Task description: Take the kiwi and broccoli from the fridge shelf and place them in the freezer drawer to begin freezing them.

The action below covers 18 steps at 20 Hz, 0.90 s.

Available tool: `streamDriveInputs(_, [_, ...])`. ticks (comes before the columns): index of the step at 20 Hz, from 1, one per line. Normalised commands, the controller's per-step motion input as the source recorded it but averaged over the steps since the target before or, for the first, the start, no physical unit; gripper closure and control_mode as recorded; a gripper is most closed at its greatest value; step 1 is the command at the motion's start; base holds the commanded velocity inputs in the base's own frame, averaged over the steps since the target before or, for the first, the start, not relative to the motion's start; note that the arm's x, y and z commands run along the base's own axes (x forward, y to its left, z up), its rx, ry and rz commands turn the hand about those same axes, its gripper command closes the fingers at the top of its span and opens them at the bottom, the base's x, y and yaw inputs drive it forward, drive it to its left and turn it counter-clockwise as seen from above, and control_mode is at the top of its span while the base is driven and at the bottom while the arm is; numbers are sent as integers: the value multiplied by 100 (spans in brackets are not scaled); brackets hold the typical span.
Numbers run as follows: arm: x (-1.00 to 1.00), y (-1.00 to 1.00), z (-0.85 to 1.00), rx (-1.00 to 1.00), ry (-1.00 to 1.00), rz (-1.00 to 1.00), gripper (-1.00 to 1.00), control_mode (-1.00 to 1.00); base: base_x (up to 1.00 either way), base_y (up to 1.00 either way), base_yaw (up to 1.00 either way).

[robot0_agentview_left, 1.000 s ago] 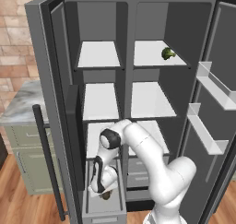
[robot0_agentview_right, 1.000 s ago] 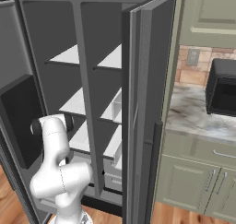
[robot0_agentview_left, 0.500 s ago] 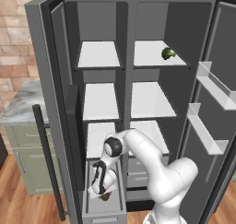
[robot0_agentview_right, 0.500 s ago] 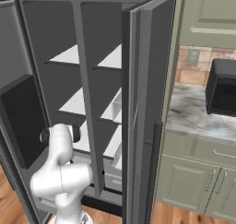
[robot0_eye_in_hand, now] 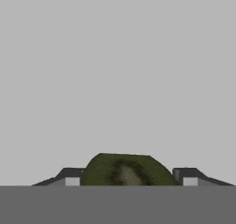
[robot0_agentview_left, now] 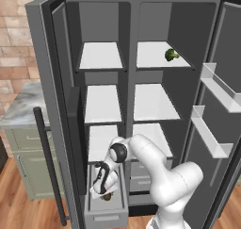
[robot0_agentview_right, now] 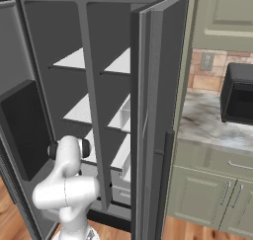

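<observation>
Claw (robot0_agentview_left: 104, 191) reaches down inside the freezer drawer (robot0_agentview_left: 106, 213), fingers closed on either side of the kiwi (robot0_eye_in_hand: 129, 170), gripping it. Kiwi: dull olive-brown oval, low in the drawer. Broccoli (robot0_agentview_left: 171, 54): bright green, on the fridge shelf (robot0_agentview_left: 162, 56) well above the drawer. No writing legible.

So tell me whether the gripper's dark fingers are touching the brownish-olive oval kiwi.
Yes: in the hand view the kiwi is held between the fingertips.

- Brick wall (robot0_agentview_left: 14, 44) at far left, above a marble counter (robot0_agentview_left: 21, 105).
- Sage-green cabinets (robot0_agentview_right: 212, 199) right — wooden floor (robot0_agentview_left: 23, 214) near.
- Dark microwave (robot0_agentview_right: 239, 93) on the right counter.
</observation>
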Motion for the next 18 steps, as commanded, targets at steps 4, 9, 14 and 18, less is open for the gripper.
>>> streamDriveInputs(4, [-8,0,-26,0,0,0,-100,-100,0,0,0])
streamDriveInputs(9, [-27,0,-14,0,0,0,-100,-100,0,0,0])
streamDriveInputs(14, [-39,0,-20,1,0,0,-100,-100,0,0,0])
streamDriveInputs(18, [-47,0,-9,2,0,0,-100,-100,0,0,0])
